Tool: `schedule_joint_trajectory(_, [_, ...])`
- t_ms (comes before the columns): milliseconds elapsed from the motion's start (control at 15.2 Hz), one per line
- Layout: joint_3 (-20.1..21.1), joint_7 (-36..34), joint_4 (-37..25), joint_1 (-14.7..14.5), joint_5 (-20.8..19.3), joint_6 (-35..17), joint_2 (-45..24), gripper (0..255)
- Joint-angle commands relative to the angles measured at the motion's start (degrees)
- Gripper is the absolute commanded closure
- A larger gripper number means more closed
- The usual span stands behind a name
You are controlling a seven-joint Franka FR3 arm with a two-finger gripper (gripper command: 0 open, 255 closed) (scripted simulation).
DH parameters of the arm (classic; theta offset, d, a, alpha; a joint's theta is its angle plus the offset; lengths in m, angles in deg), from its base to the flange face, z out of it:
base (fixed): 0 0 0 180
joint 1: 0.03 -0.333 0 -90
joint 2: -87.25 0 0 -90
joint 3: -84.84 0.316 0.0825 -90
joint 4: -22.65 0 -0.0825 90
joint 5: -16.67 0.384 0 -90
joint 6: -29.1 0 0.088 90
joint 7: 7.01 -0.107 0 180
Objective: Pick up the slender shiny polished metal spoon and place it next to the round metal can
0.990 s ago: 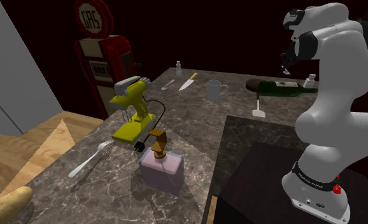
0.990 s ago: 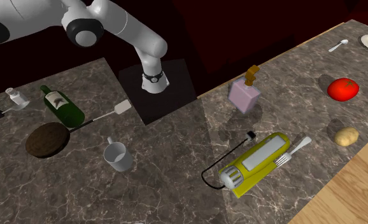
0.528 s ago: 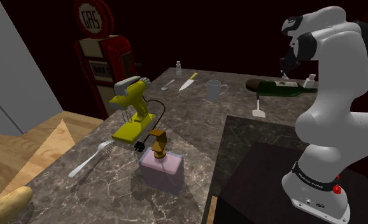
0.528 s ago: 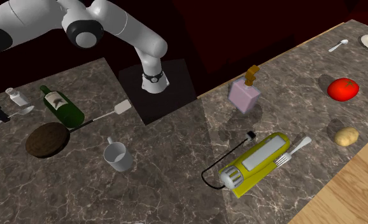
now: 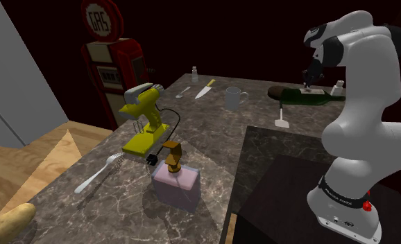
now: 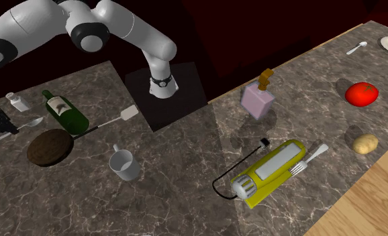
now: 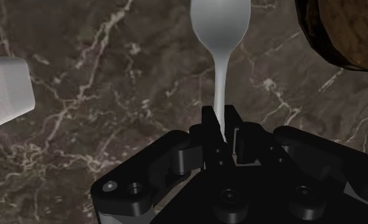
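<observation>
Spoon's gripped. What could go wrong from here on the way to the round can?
The gripper clasps the spoon by its handle's middle, bowl far out, so it might pivot or slip in transit. The round brown can lies close, with the green bottle beside it; a wide swing could clip either. The white shaker stands near the gripper and looks easy to topple.

The spoon (image 6: 33, 123) is seen between the shaker (image 6: 17, 102) and the can (image 6: 50, 147). On the worktop (image 6: 186, 181), the bottle (image 6: 64, 110) is laid at the spoon's right in the second exterior view.
</observation>
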Motion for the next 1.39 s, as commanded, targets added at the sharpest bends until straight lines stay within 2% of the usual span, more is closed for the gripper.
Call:
schedule_joint_trajectory(0, [0.09,0.24,0.23,0.09,0.17,-0.83,-0.61,255])
schedule_joint_trajectory(462, [0.09,0.23,0.21,0.10,0.17,-0.82,-0.63,255])
schedule_joint_trajectory(528, [0.09,0.23,0.21,0.10,0.17,-0.82,-0.63,0])
schedule_joint_trajectory(858, [0.09,0.23,0.21,0.10,0.17,-0.82,-0.63,0])
schedule_joint_trajectory(1122, [0.04,-0.89,-8.86,2.13,-0.12,6.94,-1.66,0])
schedule_joint_trajectory(1320, [0.04,-0.89,-8.86,2.13,-0.12,6.94,-1.66,0])
